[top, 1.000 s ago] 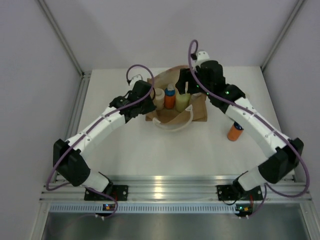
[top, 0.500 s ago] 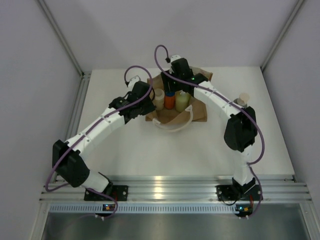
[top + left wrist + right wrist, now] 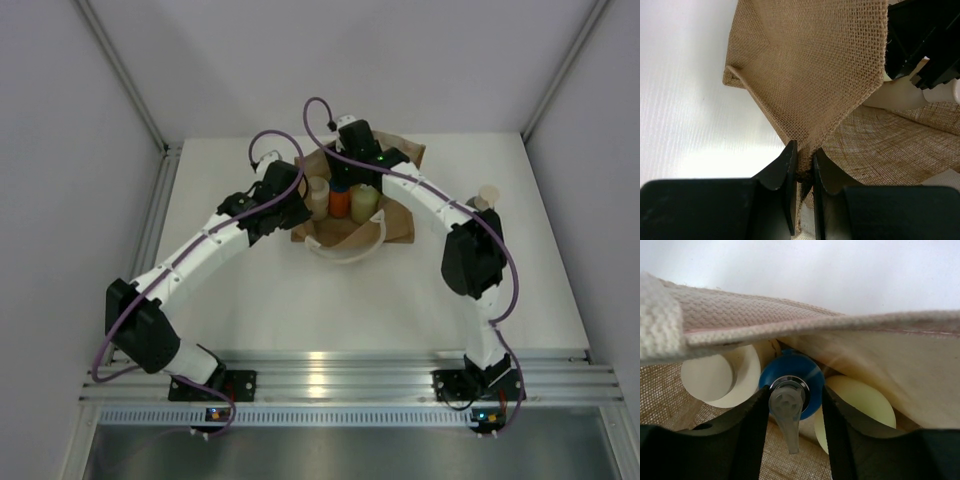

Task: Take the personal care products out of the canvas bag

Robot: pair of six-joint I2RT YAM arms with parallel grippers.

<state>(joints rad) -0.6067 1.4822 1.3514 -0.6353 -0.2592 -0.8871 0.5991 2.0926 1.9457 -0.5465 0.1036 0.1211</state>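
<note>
The canvas bag (image 3: pixel 345 232) lies at the back centre with its mouth held up. A cream bottle (image 3: pixel 317 197), an orange bottle (image 3: pixel 339 203) with a blue cap and a yellow-green bottle (image 3: pixel 364 203) stand in it. My left gripper (image 3: pixel 293 212) is shut on the bag's edge (image 3: pixel 805 150). My right gripper (image 3: pixel 345 178) is closing, its fingers either side of the orange bottle's blue pump cap (image 3: pixel 801 375). The cream cap (image 3: pixel 715 377) and the yellow-green bottle (image 3: pixel 860 400) flank it. A tan bottle (image 3: pixel 487 196) stands on the table to the right.
The bag's white handle (image 3: pixel 350 255) loops forward onto the table; another white strap (image 3: pixel 660 325) crosses above the bottles. My right arm's elbow (image 3: pixel 472 260) hangs over the table's right side. The walls stand close behind the bag.
My right arm has come down over the bag and is closing its fingers around the blue cap. The left gripper has kept its hold on the bag.
</note>
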